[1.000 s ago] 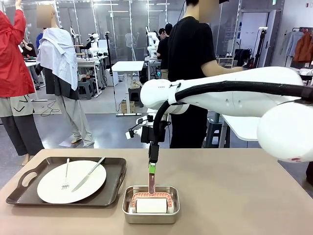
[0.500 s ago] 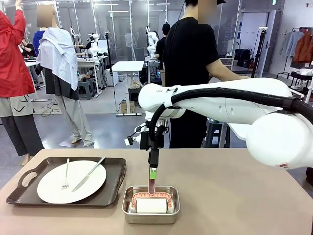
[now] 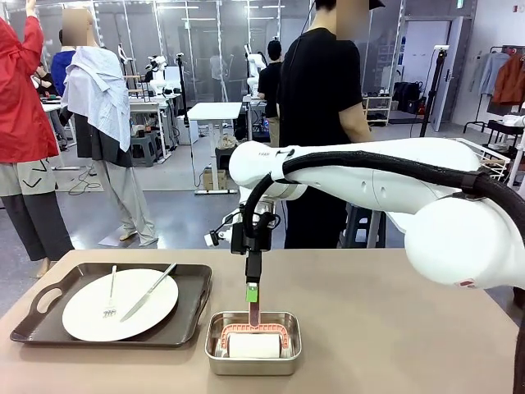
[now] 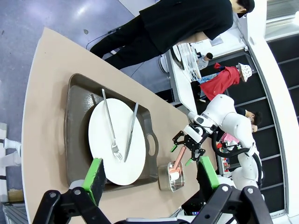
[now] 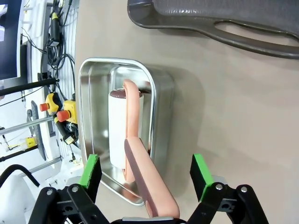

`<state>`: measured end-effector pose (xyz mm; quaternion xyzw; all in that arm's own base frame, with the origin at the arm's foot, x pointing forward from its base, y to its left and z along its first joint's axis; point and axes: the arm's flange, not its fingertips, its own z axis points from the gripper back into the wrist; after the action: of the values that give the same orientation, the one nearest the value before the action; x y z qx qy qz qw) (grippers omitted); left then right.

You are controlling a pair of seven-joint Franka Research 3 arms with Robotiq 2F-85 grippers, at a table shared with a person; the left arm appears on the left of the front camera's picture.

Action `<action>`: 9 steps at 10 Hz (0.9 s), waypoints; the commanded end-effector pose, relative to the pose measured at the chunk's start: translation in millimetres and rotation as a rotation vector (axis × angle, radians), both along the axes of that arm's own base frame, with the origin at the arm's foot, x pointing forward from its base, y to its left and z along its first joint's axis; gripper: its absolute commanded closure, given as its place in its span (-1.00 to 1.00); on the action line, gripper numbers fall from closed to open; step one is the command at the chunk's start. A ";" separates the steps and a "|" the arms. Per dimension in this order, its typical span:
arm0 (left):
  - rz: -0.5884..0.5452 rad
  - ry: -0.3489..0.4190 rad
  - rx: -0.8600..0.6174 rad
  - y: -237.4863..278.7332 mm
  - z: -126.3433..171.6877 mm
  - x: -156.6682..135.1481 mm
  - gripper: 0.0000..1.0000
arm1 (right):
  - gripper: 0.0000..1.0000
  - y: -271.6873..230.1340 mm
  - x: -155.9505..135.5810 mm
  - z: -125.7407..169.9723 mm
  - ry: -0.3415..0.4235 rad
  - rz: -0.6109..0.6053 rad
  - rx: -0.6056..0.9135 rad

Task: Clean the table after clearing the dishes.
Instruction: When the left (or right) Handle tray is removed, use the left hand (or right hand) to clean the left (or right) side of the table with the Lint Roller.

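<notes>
- The right pincer point(image 5: 145, 173) stands spread astride the pink handle point(image 5: 132, 135) of the roller point(image 5: 117, 130), which lies in the steel pan point(image 5: 91, 93) near the bench's point(image 3: 394, 328) front edge.
- Best approach, as I judge it: centre the handle, close squarely, then lift straight up clear of the pan's wall.
- The left pincer point(image 4: 150, 173) hangs spread; a plate point(image 3: 86, 316) with cutlery sits on its tray point(image 3: 193, 283), on the left of the bench.

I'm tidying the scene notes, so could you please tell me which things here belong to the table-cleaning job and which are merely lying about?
Belong: table; tray; plate; fork; knife; roller, probably the cleaning tool, lying in its steel pan.

Just about: white table, stool, hanging clothes, all farther off.
</notes>
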<state>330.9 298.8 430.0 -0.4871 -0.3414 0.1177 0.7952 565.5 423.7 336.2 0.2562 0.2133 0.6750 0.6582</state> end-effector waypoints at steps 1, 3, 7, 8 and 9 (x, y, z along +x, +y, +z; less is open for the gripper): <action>-0.004 -0.014 -0.012 2.7 3.4 0.0 -1.00 | -0.74 10.0 7.7 8.0 0.028 0.000 -0.044; -0.004 -0.014 -0.012 2.7 3.4 0.0 -1.00 | -0.52 6.3 7.3 11.2 0.033 0.005 -0.047; -0.004 -0.014 -0.012 2.7 3.4 0.0 -1.00 | 0.25 8.4 9.0 13.4 0.039 0.008 -0.046; -0.004 -0.014 -0.012 2.7 3.4 0.0 -1.00 | 0.60 8.9 8.7 13.7 0.037 0.005 -0.044; -0.004 -0.014 -0.012 2.7 3.4 0.0 -1.00 | 0.64 9.5 8.4 14.1 0.035 0.006 -0.045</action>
<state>330.9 298.8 430.0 -0.4871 -0.3414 0.1177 0.7952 566.2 420.5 345.4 0.2584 0.2313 0.6738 0.6524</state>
